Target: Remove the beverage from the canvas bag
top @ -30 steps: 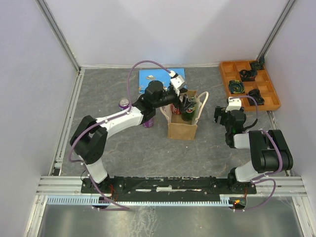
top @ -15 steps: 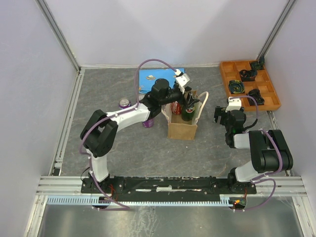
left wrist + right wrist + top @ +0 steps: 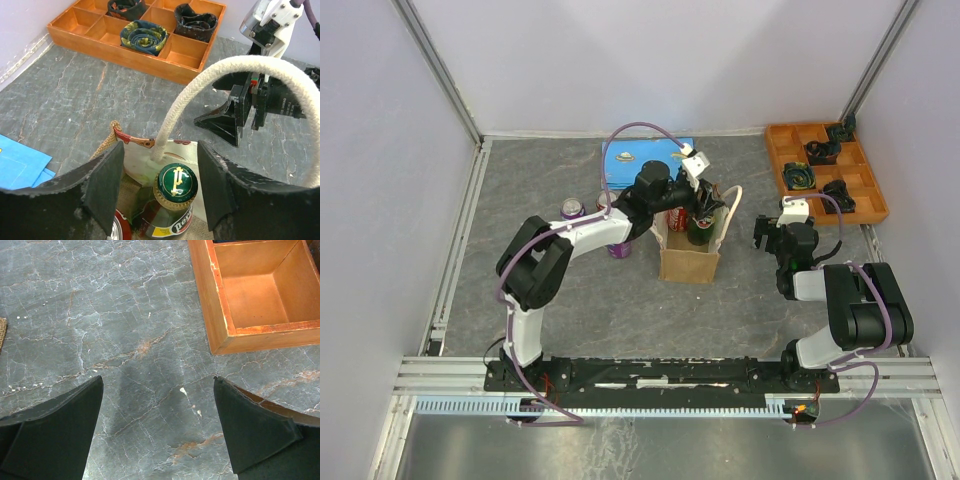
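Observation:
The tan canvas bag (image 3: 689,258) stands upright mid-table with cream looped handles (image 3: 226,73). Inside it are a green glass bottle with a green and gold cap (image 3: 175,181), which also shows in the top view (image 3: 700,231), and a red can (image 3: 119,229) to its left. My left gripper (image 3: 160,175) is closing over the bag's mouth, its fingers (image 3: 103,184) on either side of the bottle cap without touching it. My right gripper (image 3: 772,236) is open and empty, low over the table to the right of the bag.
An orange compartment tray (image 3: 868,187) with dark rolled items sits at the back right; its corner (image 3: 218,305) is close to my right gripper (image 3: 157,405). Two purple cans (image 3: 572,209) stand left of the bag. A blue book (image 3: 638,154) lies behind it.
My left arm has reached slightly further right and lower, and its gripper is now closing over the bottle. The right arm has not moved.

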